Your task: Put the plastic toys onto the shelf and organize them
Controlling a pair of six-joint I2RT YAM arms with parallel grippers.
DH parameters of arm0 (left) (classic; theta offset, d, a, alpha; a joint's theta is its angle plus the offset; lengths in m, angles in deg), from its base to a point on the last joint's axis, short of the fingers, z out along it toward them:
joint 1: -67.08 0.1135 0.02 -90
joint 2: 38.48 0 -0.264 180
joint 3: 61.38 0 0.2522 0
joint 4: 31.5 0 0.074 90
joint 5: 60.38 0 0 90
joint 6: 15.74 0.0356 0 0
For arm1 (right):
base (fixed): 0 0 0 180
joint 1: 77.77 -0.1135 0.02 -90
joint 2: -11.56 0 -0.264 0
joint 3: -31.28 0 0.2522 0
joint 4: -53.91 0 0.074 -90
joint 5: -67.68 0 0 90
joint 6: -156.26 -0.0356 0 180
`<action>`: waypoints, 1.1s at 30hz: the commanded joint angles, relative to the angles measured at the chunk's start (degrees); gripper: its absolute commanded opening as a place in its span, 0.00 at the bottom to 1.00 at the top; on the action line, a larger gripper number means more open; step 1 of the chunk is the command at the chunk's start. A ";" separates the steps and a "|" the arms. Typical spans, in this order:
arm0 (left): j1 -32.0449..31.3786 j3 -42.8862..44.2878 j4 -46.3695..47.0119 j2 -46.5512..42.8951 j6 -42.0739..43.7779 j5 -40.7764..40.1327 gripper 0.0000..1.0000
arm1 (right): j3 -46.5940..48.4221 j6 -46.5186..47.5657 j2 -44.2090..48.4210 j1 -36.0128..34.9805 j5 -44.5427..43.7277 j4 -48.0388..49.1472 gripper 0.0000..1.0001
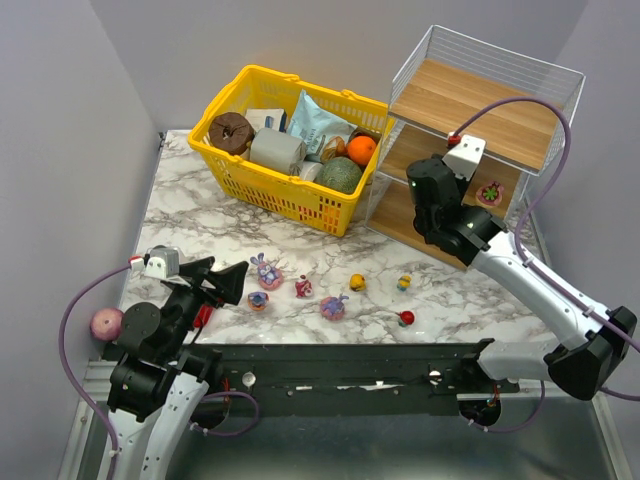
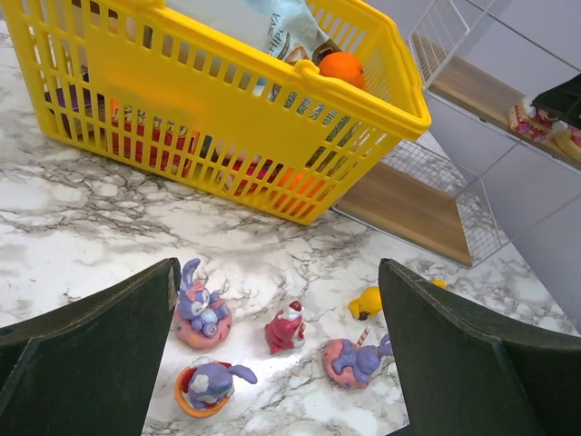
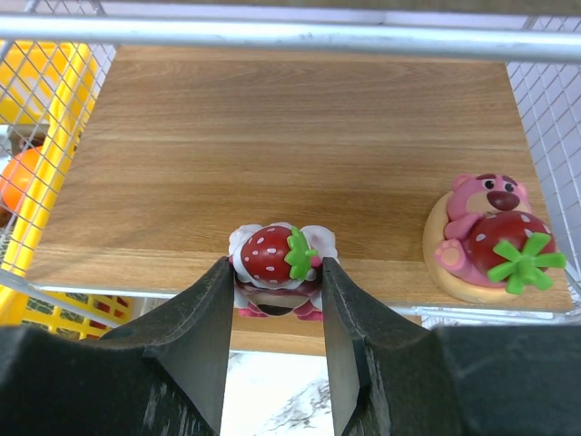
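Top: my left gripper (image 1: 228, 283) is spread wide above the table (image 1: 200, 220), loose toys (image 1: 333, 306) just ahead.
Left wrist: bunnies (image 2: 201, 313) sit between the wide jaws.
Right wrist: my right gripper (image 3: 277, 271) pinches the strawberry figure (image 3: 272, 252) at the shelf board (image 3: 300, 136) front edge, pink bear (image 3: 490, 236) beside it.

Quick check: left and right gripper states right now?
Left gripper: open, holding nothing.
Right gripper: closed on the strawberry-topped toy, at the edge of a shelf board.

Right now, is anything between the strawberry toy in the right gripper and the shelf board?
Nothing visible. The right gripper holds the strawberry toy at the shelf board's front edge, bare wood ahead. The pink bear sits off right; a wire rail runs above.
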 commanded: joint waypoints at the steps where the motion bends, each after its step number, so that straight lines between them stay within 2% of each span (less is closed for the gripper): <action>1: -0.15 -0.24 -0.04 -0.58 0.26 -1.51 0.99 | -0.80 -0.04 -0.98 0.81 -0.60 1.62 0.06; 11: -0.15 -0.24 -0.12 -0.67 0.26 -1.51 0.99 | -0.97 0.31 -2.92 1.96 -2.44 1.62 0.21; 20: -0.15 -0.24 -0.12 -0.67 0.17 -1.69 0.99 | -3.25 0.31 -3.45 2.84 -3.50 3.82 0.22; 28: -0.15 -0.24 -0.30 -0.67 0.17 -1.78 0.99 | -6.07 2.95 -3.45 3.89 -2.97 9.45 0.22; 31: -0.15 -0.24 -0.30 -0.85 0.09 -1.95 0.99 | -6.07 3.39 -3.10 3.89 -1.75 9.71 0.28; 32: -0.15 -0.24 -0.21 -0.85 0.09 -1.95 0.99 | -6.16 3.39 -2.92 3.89 -0.96 9.71 0.39; 33: -0.15 -0.16 -0.30 -0.85 0.09 -1.86 0.99 | -6.33 3.39 -2.05 3.89 -0.34 9.71 0.44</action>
